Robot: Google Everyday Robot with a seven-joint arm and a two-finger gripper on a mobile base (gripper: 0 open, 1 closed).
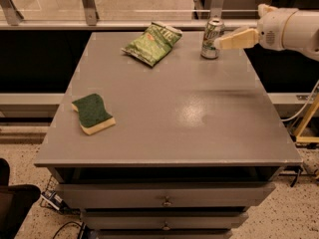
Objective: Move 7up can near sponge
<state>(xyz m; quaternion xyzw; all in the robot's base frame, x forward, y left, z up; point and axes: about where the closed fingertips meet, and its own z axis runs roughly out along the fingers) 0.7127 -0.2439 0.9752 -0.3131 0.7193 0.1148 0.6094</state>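
Observation:
The 7up can (211, 38), silver-topped with a white and green label, stands upright near the far right edge of the grey table (169, 108). The sponge (92, 113), dark green over pale yellow, lies flat at the near left of the table. My gripper (220, 42) comes in from the right on a white arm. Its cream fingertips are at the can's right side, a little higher than the can's top.
A flat green snack bag (152, 42) lies at the far middle of the table, left of the can. Drawers (164, 201) run below the table front. A railing and glass stand behind the table. A dark chair (12, 198) is at the lower left.

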